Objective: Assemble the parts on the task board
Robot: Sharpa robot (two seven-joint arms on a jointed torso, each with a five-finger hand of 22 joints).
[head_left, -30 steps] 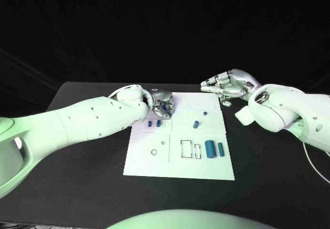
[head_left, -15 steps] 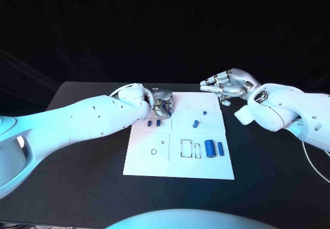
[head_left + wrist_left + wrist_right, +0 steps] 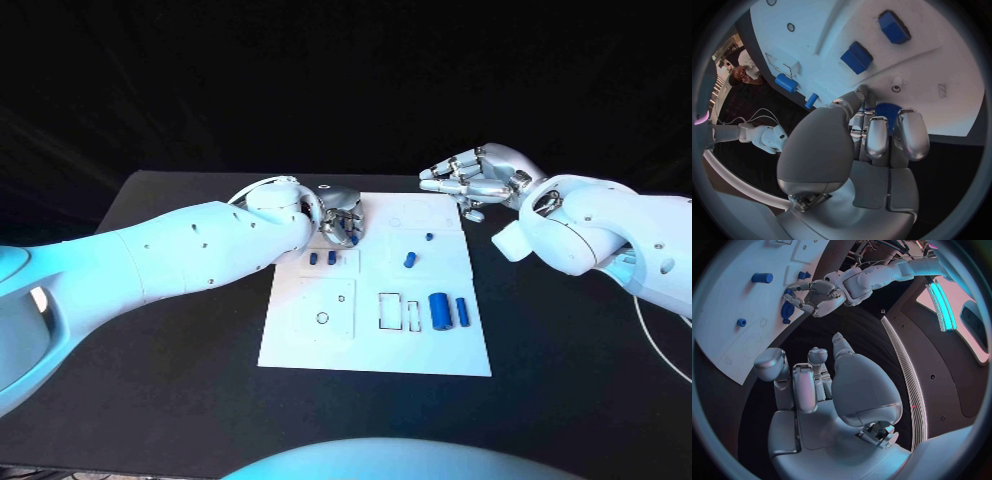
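The left hand (image 3: 338, 222) reaches in over the far left part of the white task board (image 3: 332, 350), fingers bent down toward it. In the left wrist view its fingers (image 3: 879, 135) curl around a round blue ribbed part (image 3: 887, 111), grasping it just above the board; from the head camera that part is hidden behind the hand. The right hand (image 3: 476, 178) hovers beyond the board's far right corner, fingers curled in on nothing, partly open. On the board lie two small blue blocks (image 3: 323, 258), a short blue peg (image 3: 411, 261), and a large blue cylinder (image 3: 441, 311) beside a slim blue bar (image 3: 463, 311).
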